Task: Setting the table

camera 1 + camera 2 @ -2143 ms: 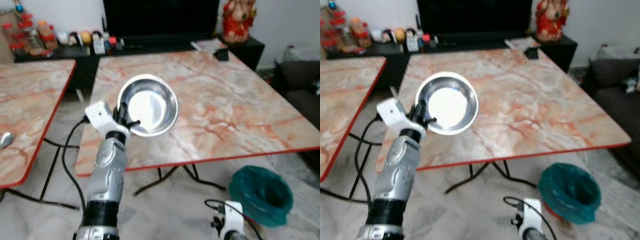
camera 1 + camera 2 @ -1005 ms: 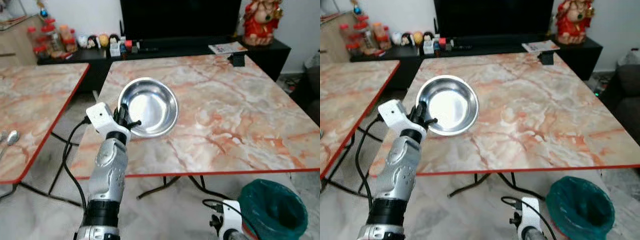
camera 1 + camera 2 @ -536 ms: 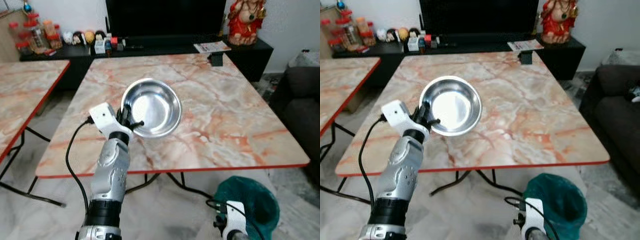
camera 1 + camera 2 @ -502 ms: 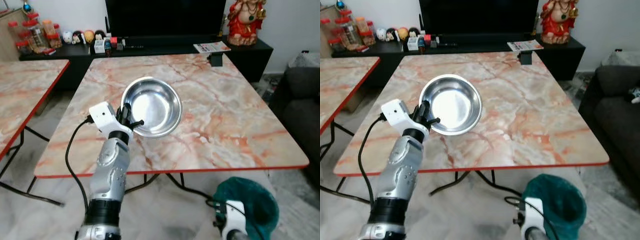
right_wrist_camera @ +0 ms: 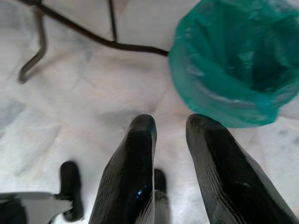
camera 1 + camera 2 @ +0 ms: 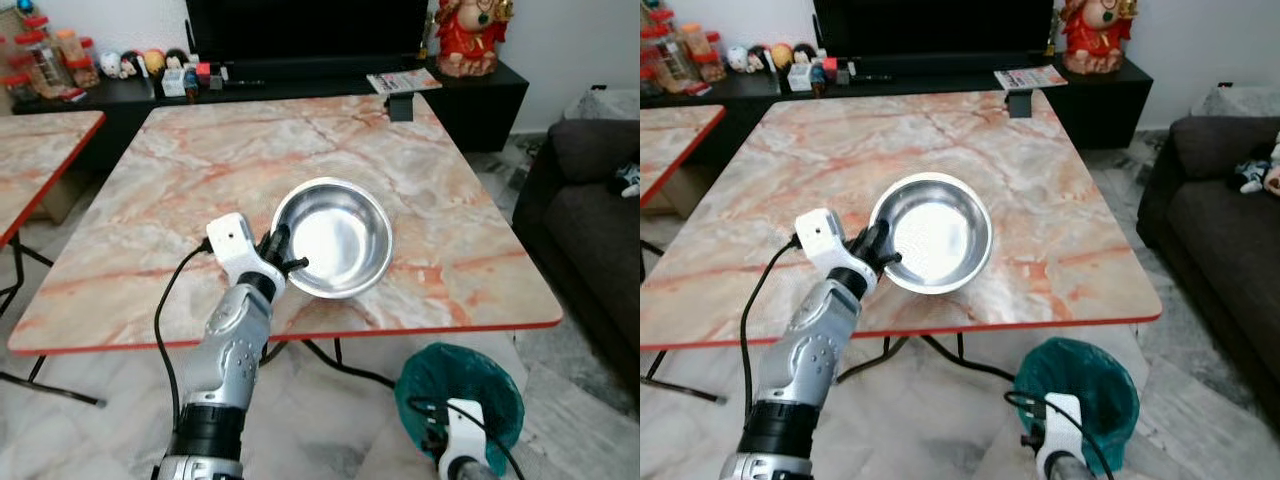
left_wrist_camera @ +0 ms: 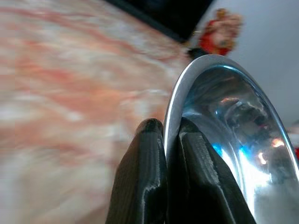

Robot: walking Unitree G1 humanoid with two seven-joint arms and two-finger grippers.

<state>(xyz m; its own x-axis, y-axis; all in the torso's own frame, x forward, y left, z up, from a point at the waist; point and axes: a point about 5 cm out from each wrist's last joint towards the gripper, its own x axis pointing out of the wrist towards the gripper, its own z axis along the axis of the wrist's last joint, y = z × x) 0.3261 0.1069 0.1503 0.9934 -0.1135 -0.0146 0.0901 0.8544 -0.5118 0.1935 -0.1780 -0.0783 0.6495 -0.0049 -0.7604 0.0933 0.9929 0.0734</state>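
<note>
While the left gripper (image 6: 283, 252) is pinching the rim of the steel bowl (image 6: 338, 238) between its two black fingers (image 7: 142, 177), the bowl is sitting tilted at the centre of the frame, above the near edge of the marble table (image 6: 200, 160); contact with the tabletop cannot be determined. Low at the bottom right, the right gripper (image 5: 171, 128) is hanging over the floor with its fingers slightly spread and holding nothing, just beside a green bin (image 6: 1077, 393).
</note>
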